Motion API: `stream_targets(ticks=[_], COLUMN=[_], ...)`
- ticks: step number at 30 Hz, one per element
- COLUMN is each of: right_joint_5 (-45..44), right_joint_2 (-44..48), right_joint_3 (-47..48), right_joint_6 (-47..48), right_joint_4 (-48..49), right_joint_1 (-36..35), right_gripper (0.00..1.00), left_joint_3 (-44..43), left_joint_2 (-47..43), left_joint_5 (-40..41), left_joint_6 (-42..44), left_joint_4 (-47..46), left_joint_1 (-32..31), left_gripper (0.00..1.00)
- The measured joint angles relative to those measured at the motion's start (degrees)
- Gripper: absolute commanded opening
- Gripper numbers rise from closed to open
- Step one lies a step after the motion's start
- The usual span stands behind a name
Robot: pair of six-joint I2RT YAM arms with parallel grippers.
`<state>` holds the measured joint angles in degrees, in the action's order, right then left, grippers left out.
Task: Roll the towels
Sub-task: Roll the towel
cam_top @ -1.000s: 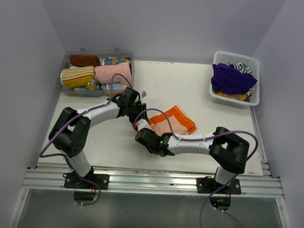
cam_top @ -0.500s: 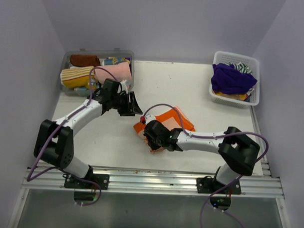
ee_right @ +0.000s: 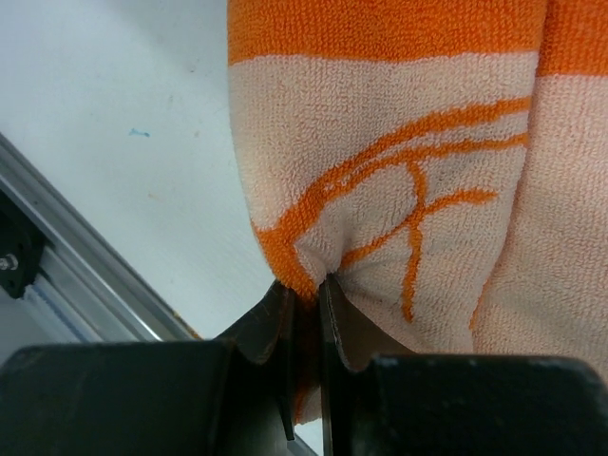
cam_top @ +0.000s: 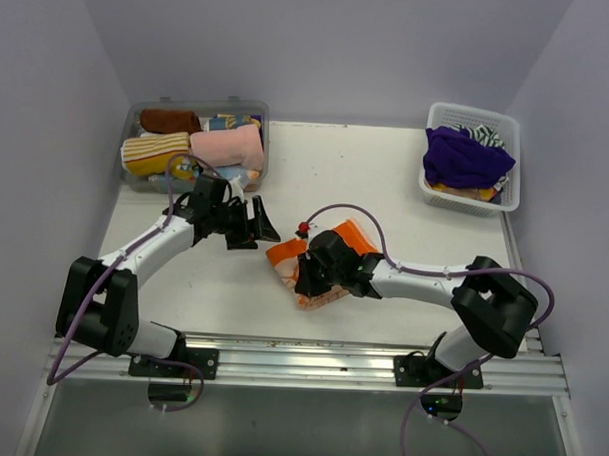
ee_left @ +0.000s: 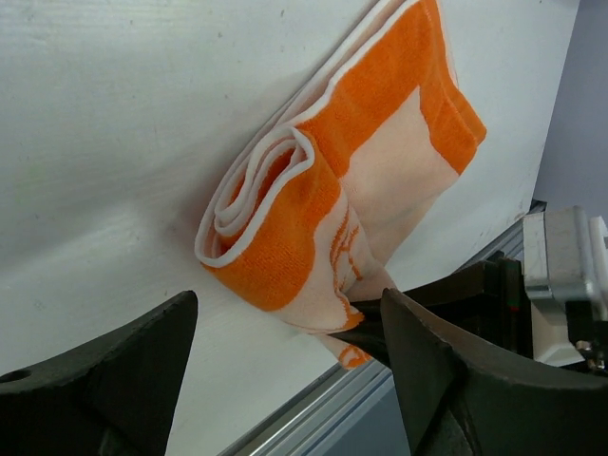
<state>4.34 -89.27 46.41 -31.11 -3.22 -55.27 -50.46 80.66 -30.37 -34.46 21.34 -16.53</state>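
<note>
The left gripper (cam_top: 253,224) is retreating left, opening wide, empty. On the white table (cam_top: 387,171), the right gripper (ee_right: 304,285) is pinching the half-rolled orange-and-cream towel (ee_left: 313,199).

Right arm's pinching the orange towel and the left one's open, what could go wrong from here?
The right gripper pinches only a thin edge of the orange-and-cream towel, so a pull could slip it free. The left gripper stands open, off the towel, so the loose roll may uncoil.
</note>
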Motion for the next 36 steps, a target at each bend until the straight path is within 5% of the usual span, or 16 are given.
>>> stream_targets(ticks=[11,22,28,31,32,36], right_joint_5=[6.0,6.2,6.2,6.2,6.2,5.7], right_joint_2=[2.8,3.4,3.5,3.5,3.4,3.7], right_joint_3=[-5.1,-5.7,-6.2,-6.2,-6.2,-5.4], right_joint_6=[-5.7,-6.4,-6.3,-5.8,-5.6,-4.7], right_joint_4=[5.3,5.9,6.1,5.7,5.6,3.7], right_joint_1=[2.5,2.5,2.6,2.6,2.6,2.6], right_gripper=[0.00,0.00,0.00,0.01,0.11,0.49], left_joint_3=[3.6,7.3,7.8,7.7,7.7,7.7], left_joint_2=[-0.5,4.4,8.7,9.5,9.6,9.7], left_joint_5=[-0.2,3.6,6.1,7.0,7.2,7.5], left_joint_6=[-3.1,-10.6,-14.7,-16.4,-17.2,-19.2], left_joint_4=[-1.7,-7.6,-10.4,-11.2,-11.4,-11.5], left_joint_1=[-3.8,-8.9,-9.9,-10.5,-10.6,-10.7], left_gripper=[0.92,0.85,0.67,0.46,0.31,0.16])
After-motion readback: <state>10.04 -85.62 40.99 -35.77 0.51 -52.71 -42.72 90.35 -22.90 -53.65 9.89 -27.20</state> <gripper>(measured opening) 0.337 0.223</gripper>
